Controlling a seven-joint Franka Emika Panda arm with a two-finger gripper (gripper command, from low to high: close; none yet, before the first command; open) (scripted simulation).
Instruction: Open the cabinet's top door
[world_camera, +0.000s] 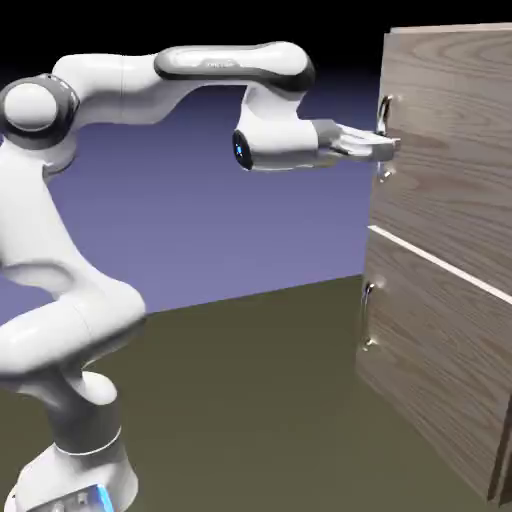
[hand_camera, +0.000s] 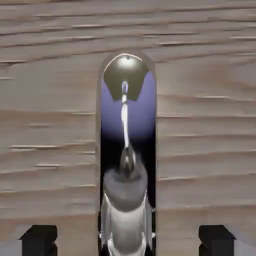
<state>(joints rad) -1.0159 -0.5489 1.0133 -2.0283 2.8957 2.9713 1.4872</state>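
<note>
The cabinet (world_camera: 440, 250) of grey-brown wood grain stands at the exterior view's right. Its top door (world_camera: 450, 130) carries a vertical silver bar handle (world_camera: 386, 135) near its left edge. My gripper (world_camera: 384, 148) is stretched out level and sits right at that handle. In the hand view the shiny handle (hand_camera: 126, 150) runs up the middle, large, with the top door's wood (hand_camera: 50, 125) filling the rest. The two dark fingertips (hand_camera: 40, 240) show far apart at the bottom edge, one on each side of the handle, with wood visible between each and the bar. The jaws stand open around the handle.
The lower door (world_camera: 430, 340) with a shorter handle (world_camera: 367, 315) sits below the top door. The arm's base (world_camera: 70, 470) stands at the exterior view's lower left on the dark olive floor (world_camera: 260, 400).
</note>
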